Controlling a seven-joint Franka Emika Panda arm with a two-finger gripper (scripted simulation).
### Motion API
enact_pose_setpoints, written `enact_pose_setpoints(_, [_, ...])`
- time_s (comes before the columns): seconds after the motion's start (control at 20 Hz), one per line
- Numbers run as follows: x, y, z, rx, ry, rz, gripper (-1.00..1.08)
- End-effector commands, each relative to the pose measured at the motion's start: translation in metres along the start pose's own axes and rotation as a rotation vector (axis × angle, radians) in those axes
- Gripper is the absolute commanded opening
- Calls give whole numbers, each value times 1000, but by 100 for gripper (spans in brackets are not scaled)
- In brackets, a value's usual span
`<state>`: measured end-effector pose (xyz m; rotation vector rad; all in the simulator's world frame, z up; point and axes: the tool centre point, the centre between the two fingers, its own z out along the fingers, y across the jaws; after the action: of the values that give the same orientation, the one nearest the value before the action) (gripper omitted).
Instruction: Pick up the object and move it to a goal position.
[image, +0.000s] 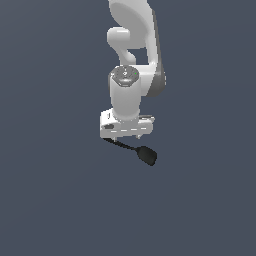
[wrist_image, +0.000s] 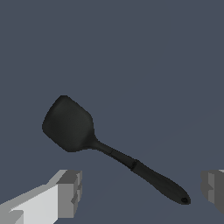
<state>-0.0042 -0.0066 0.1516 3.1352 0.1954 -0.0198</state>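
Spatula (wrist_image: 109, 151) is your landmark: black, with a wide rounded head and a thin straight handle that ends in a small hanging hole. You see it whole in the wrist view, lying on the plain grey-blue surface (wrist_image: 131, 52).

Gripper (wrist_image: 142, 190) stands spread wide over the spatula. One grey finger pad (wrist_image: 70, 192) sits off to the head side of the handle, the other (wrist_image: 213, 190) just beyond the handle's hole end. Neither pad touches the spatula; there is clear gap on both sides. The handle runs slantwise between the two pads rather than square across them.

Exterior view: the white arm (image: 134, 60) points straight down, its gripper (image: 126, 134) directly above the spatula (image: 140, 151). The handle end is tucked under the hand body; the head pokes out past it toward the exterior view's right. You cannot tell from this view how much height separates fingertips and spatula.
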Motion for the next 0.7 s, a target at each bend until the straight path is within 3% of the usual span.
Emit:
enact_pose_setpoints(0.0, [-1, 0, 5, -2, -1, -57, 100])
enact_pose_setpoints(0.65, [-10, 1, 36, -11, -2, -424, 100])
